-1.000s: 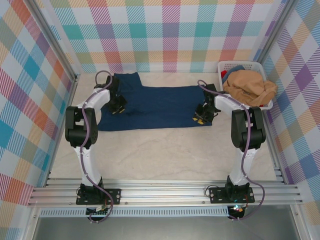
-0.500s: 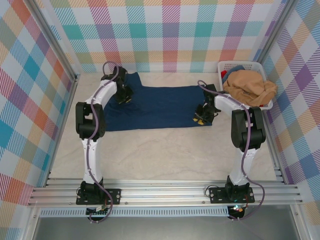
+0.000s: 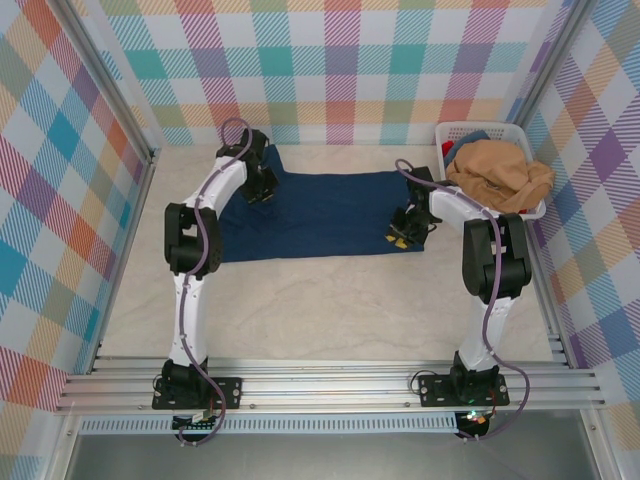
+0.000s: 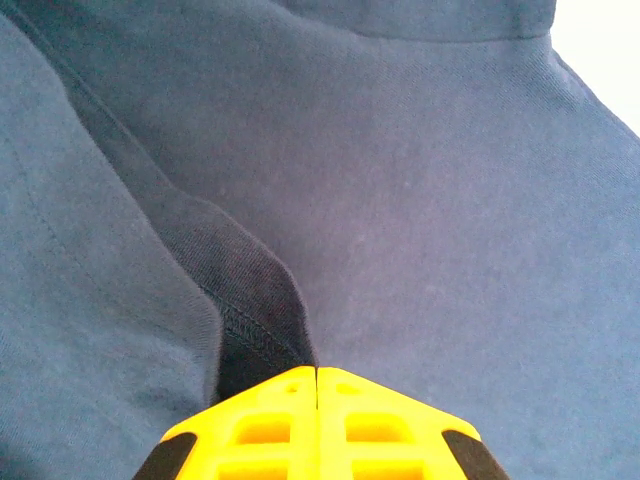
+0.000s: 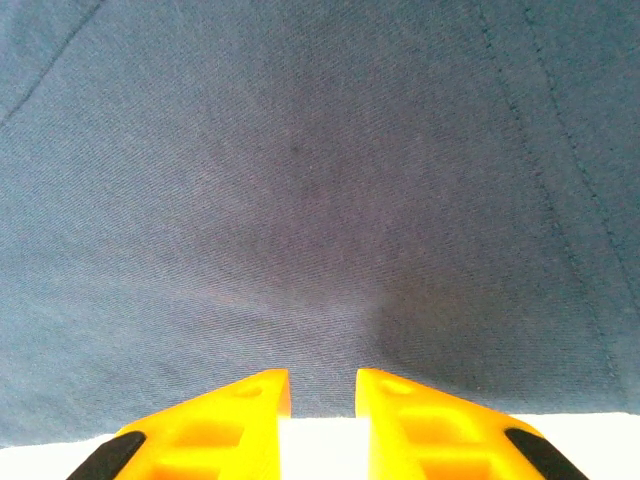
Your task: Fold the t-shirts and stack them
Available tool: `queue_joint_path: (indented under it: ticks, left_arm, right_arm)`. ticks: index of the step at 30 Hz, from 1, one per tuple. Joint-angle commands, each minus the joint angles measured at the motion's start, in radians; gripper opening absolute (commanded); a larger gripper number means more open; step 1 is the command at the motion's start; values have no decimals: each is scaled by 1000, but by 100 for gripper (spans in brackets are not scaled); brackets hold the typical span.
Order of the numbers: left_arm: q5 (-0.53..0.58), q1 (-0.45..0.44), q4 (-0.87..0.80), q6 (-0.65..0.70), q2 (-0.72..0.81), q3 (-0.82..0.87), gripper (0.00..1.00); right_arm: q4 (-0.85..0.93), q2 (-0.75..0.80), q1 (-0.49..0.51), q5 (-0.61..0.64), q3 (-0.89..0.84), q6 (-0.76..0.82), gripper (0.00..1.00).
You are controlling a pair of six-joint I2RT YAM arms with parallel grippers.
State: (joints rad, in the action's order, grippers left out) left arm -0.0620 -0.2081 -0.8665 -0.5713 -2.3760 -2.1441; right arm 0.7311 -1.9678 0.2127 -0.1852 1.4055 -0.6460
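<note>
Overhead the jaws are too small to read, but wrist views show the left gripper (image 4: pixel 318 372) pinched shut on a hem fold of the large dark navy blue cloth t-shirt (image 3: pixel 330 212) spread on the pale table (image 3: pixel 300 300), and the right gripper (image 5: pixel 322 380) slightly parted at its edge.

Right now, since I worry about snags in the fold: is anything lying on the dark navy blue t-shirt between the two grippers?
Nothing visible does. The dark navy blue t-shirt lies bare between the left gripper and the right gripper; the tan-orange cloth shirt sits in the white slotted plastic basket, off it.
</note>
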Motion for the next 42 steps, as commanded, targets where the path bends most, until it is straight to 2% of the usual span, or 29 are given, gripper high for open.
queue_joint_path:
  ticks: [1,6,15,27,29,30,31,33,35,37,40,42]
  left_arm:
    - [26,-2,-37,13,-36,-63,2]
    - [63,-2,-31,-12,-43,-81,1]
    - [65,5,-4,-38,-51,-122,0]
    - [-31,9,28,-38,-123,-194,3]
    - [-24,15,28,-36,-123,-205,7]
    - [-24,18,30,-37,-120,-210,14]
    - [-29,24,35,-42,-118,-220,27]
    - [-33,36,19,-44,-115,-261,34]
    - [-19,48,-22,-47,-107,-317,47]
    - [12,54,-47,-41,-68,-322,56]
    - [53,80,-87,-49,15,-237,56]
    - [8,128,-79,-78,67,-125,55]
  right_arm:
    - [32,-11,-3,-17,28,11,24]
    - [33,-8,-3,-15,23,11,23]
    - [39,-1,-3,-10,15,8,23]
    - [33,0,-3,-12,4,0,23]
    - [33,0,-3,-14,4,0,23]
    - [34,1,-3,-16,5,1,23]
    - [33,1,-3,-16,4,-1,23]
    - [31,3,-3,-16,6,0,24]
    - [29,7,-3,-12,9,2,25]
    - [29,11,-4,0,13,3,27]
    - [28,12,-9,5,31,9,29]
    - [24,5,-13,4,44,15,31]
